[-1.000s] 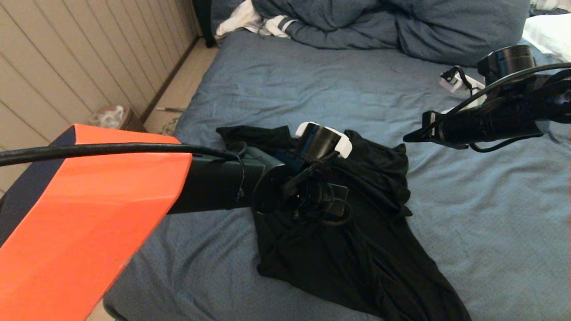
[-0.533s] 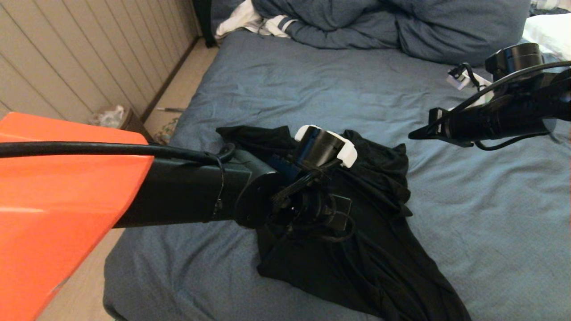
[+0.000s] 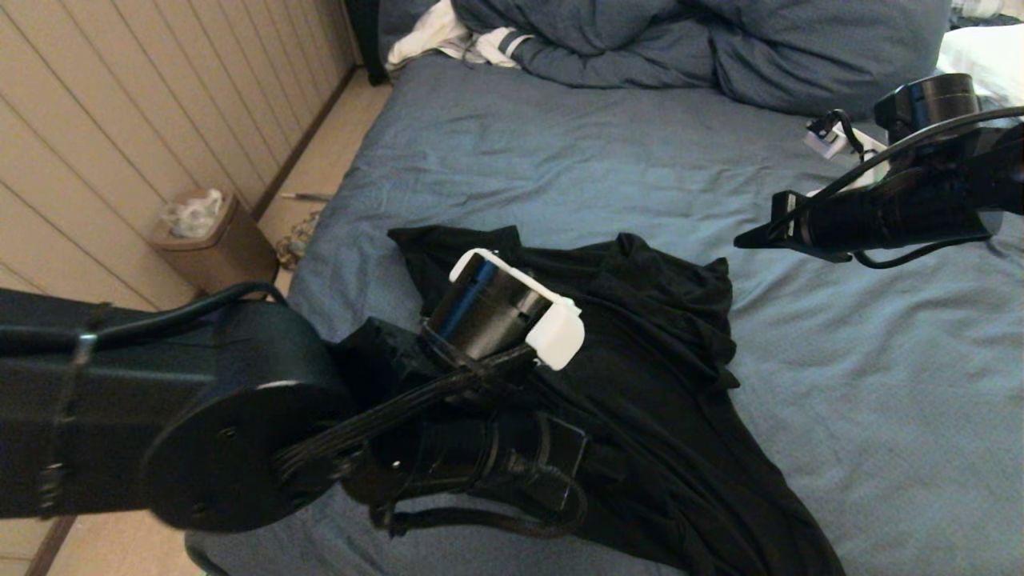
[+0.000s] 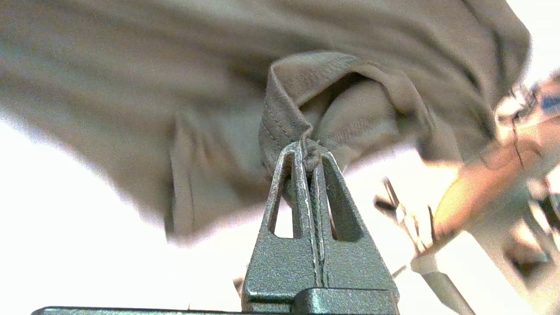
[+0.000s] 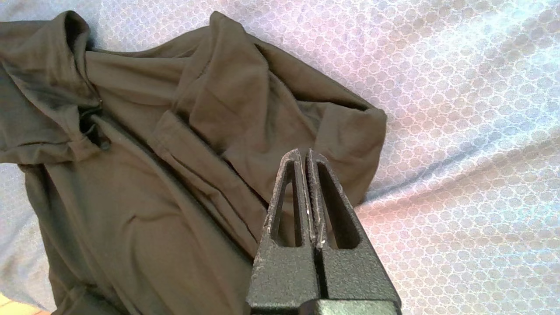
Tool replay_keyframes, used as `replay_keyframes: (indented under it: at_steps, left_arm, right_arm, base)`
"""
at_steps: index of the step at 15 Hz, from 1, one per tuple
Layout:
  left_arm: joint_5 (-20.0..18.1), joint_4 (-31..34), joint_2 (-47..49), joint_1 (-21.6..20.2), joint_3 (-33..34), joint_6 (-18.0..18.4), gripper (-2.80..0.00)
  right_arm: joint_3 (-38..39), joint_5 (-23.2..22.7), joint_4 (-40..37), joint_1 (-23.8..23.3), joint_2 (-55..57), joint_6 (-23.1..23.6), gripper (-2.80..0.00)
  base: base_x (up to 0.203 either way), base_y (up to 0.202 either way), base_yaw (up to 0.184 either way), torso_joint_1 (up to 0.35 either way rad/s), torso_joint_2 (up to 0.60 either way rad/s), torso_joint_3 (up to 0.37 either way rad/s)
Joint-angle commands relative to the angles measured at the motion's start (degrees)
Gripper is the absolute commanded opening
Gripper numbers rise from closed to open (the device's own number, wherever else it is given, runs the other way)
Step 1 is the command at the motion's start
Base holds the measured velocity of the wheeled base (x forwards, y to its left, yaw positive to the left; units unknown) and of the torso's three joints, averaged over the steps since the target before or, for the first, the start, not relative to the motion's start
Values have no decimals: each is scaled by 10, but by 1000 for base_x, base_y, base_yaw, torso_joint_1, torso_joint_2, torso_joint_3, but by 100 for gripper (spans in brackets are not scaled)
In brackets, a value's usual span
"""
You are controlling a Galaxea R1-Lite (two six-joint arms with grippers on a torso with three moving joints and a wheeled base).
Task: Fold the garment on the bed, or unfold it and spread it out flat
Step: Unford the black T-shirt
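— Where was the shirt [image 3: 640,360]?

— On the bed [image 3: 880,416], crumpled in a dark heap toward its near edge. In the head view the left gripper [image 4: 311,164] itself was hidden behind its own wrist, low over the near part of the heap.

— Did that pincer have hold of anything?

— Yes. In the left wrist view its two fingers [image 4: 292,175] were pressed together with a bunched fold of the shirt's hem pinched between the tips, and the cloth fanned out beyond them.

— And the right gripper [image 5: 306,154]?

— Clamped shut with nothing between its fingers. It hung above the sheet, just past the shirt's edge, apart from the cloth; in its own view the shirt spread ahead of the tips and to one side.

— Anything beyond the pincers?

— A duvet [image 3: 720,40] lay bunched at the far end of the bed, well apart from both.
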State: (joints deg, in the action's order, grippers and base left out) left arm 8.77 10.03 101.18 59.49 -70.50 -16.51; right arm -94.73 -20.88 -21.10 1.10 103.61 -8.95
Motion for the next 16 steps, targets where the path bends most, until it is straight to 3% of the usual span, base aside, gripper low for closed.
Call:
replay_keyframes:
  at_steps: [1,5,10,13,16]
  left_arm:
    - [0,15,-85,37,64,-6,-280]
    - [0,76,-136,108,129,-43,-280]
    - [-2,81,-128,143,187,-62,-280]
    - [-41,82,-120,177,209,-85,-280]
    - [-47,83,-107,200,225,-106,-280]
  right_arm:
    - [0,-2,-2,0,-2,-1,-280]
    - [0,-2,-2,0,-1,-1,-280]
    - [2,-2,-2,3,0,0,-280]
    - [3,-1,-2,4,2,0,-280]
    - [3,-1,-1,5,4,1,-280]
  base:
    - [0,0,0,0,0,0]
    - [0,0,0,0,0,0]
    - [0,0,0,0,0,0]
    - [0,0,0,0,0,0]
    - [0,0,0,0,0,0]
